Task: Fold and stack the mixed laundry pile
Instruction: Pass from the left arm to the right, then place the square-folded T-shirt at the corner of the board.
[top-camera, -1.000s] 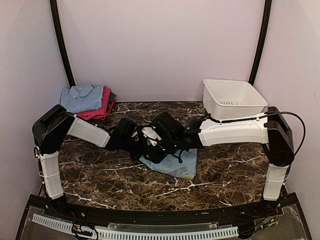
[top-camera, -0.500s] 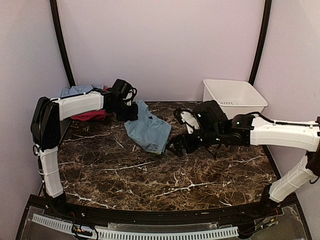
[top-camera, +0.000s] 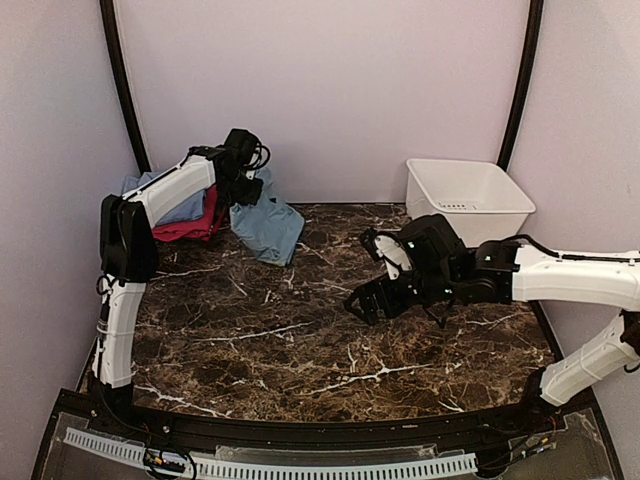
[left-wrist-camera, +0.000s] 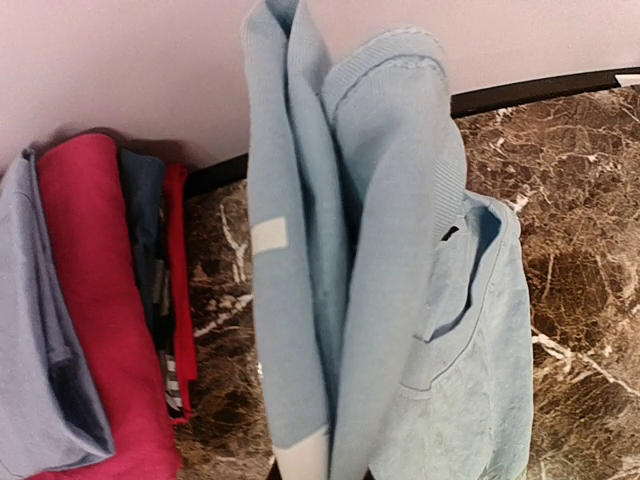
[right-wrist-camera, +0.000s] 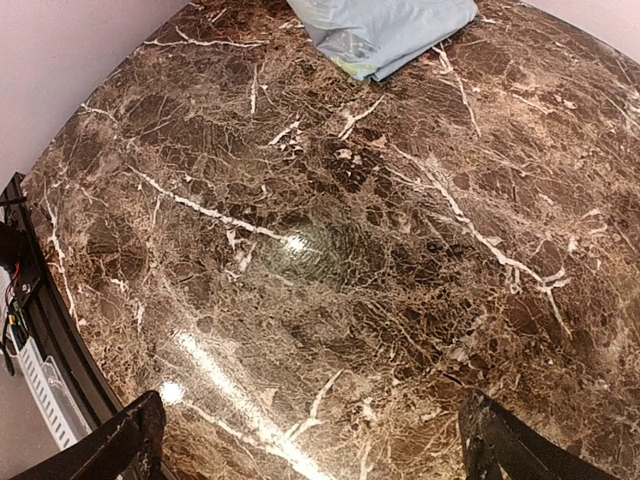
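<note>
**Left gripper clamped on a folded garment at the stack, right gripper spread and empty**

At the far-left corner of the table (top-camera: 300, 350), against the wall, the finished stack (top-camera: 190, 225) is seen: a pale blue collared shirt on top, with magenta-pink and dark pieces beneath. It appears to be kept there so that the middle of the table is left free for folding.

Just to its right, the left gripper (top-camera: 243, 188) is held high and pinched narrow on a pale blue garment (left-wrist-camera: 390, 250), gripped along its folded edges. The layers are thereby kept together while the rest hangs down, its lower end draped onto the marble beside the stack. The height is judged to be needed for the cloth to be lifted over the pile and laid on top.

Near the table's middle-right, the right gripper (top-camera: 365, 300) hovers high over bare marble with its jaws spread wide, and nothing is held between them. It is kept well apart from the garment, presumably so that the left arm's path is not crossed.

At the far right, the white tub (top-camera: 500, 215) stands.
</note>
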